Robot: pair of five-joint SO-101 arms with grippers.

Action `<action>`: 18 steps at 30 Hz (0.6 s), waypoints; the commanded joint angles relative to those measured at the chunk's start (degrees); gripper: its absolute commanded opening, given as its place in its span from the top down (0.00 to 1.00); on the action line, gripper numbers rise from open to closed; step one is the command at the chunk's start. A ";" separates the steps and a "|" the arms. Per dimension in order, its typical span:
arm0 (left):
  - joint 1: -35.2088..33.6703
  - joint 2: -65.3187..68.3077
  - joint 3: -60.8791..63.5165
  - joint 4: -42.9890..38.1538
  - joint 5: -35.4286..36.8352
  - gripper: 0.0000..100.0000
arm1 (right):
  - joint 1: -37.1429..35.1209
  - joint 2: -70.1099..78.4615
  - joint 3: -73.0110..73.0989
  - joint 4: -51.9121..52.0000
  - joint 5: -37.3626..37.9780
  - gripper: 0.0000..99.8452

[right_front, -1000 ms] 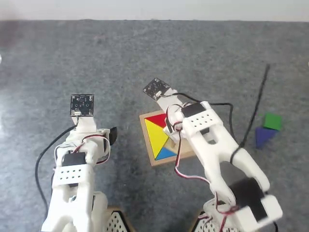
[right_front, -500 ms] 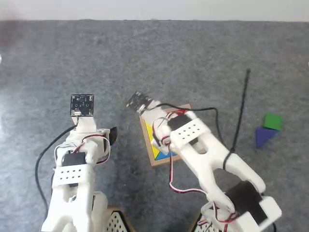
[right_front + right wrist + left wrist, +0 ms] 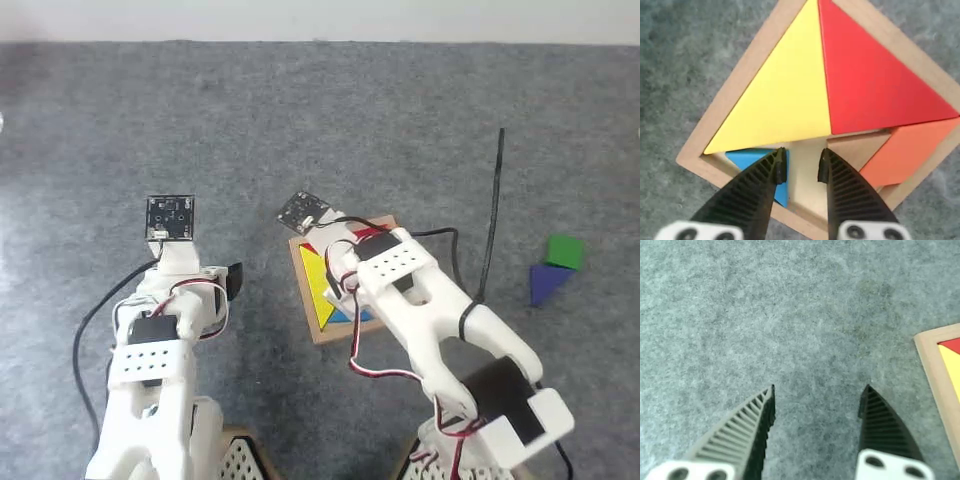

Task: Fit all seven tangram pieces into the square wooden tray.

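The square wooden tray lies under my right gripper, whose fingers stand narrowly open just above it with nothing between them. A large yellow triangle, a large red triangle, an orange parallelogram and a small blue triangle lie in the tray, with bare wood below the fingertips. In the high view the right arm covers most of the tray. A green piece and a dark blue triangle lie far to the right. My left gripper hangs open over the carpet, beside the tray's corner.
Grey carpet covers the table. A black cable rises from the right arm between the tray and the loose pieces. The left arm stands to the tray's left.
The right arm has swung left over the tray and now hides more of it; its cable followed. The left arm has kept still.
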 commanded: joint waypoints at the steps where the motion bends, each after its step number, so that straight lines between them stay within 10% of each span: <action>1: -0.18 -0.70 -0.31 -1.05 -0.53 0.73 | 1.01 -0.57 -1.32 -0.22 0.00 0.88; 18: -0.18 -0.70 -0.40 -1.05 -0.53 0.73 | -0.31 -17.80 10.02 3.38 -0.53 0.88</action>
